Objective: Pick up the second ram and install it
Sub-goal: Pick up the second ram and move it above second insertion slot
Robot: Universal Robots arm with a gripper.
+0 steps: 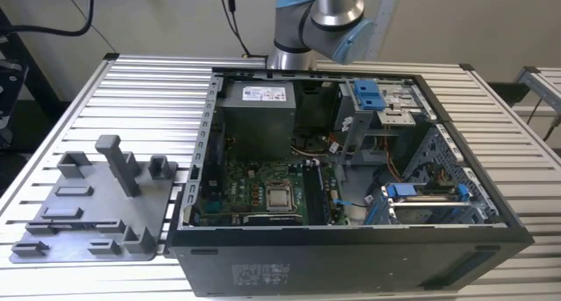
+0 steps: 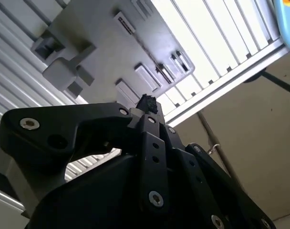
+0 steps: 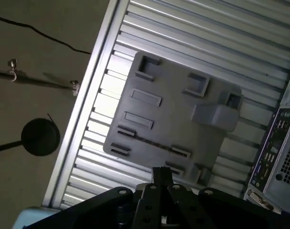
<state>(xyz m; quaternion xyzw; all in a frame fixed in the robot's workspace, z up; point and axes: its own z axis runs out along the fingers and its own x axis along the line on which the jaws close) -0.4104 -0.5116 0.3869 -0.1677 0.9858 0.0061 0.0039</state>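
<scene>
Slatted metal table (image 3: pixel 207 28), carrying a gray tray (image 3: pixel 178 112) and an open computer case (image 1: pixel 351 265). We record the gripper (image 3: pixel 161 175) clenched on nothing, hanging above the tray's edge. The second ram (image 3: pixel 154 143), a thin dark strip, lies in the tray below the gripper, apart from it.

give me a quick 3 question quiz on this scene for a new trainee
1. True or false: the computer case lies open, its motherboard showing.
2. Where does the gray tray sit? A) inside the case B) on the slatted table, at the exterior view's left of the case C) on the floor
3. Fill in: in the first wrist view, the gripper is above the ____.
Key: 1 true; 2 B; 3 gray tray.
</scene>
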